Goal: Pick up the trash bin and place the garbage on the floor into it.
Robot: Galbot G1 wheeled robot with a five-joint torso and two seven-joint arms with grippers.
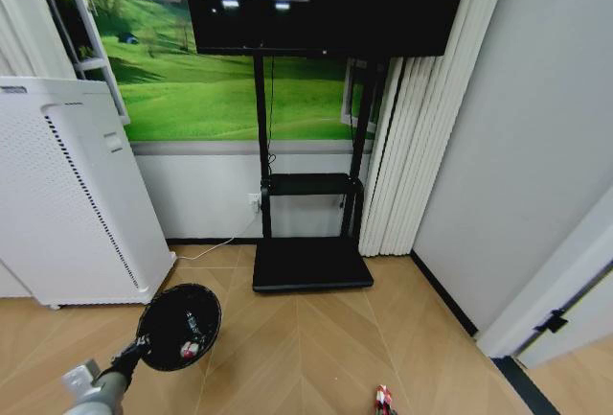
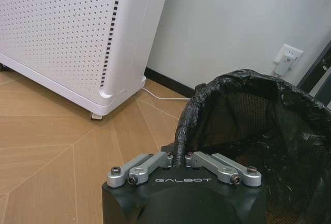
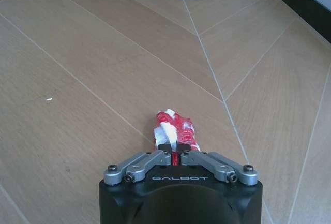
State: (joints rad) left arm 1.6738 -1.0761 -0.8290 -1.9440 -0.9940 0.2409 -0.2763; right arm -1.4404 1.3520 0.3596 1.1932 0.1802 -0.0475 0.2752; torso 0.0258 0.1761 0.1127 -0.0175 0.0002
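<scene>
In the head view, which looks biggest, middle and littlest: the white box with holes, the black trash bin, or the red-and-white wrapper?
1. White box, biggest.
2. Trash bin, held by the left gripper.
3. Red-and-white wrapper, smallest, partly cut off at the edge, so its full size is unsure.

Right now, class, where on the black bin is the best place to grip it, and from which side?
Grip the bin by its thin upright rim, fingers astride the wall from above. The round body looks too wide to span. The left gripper holds it exactly so, pinching rim and bag liner together.
</scene>
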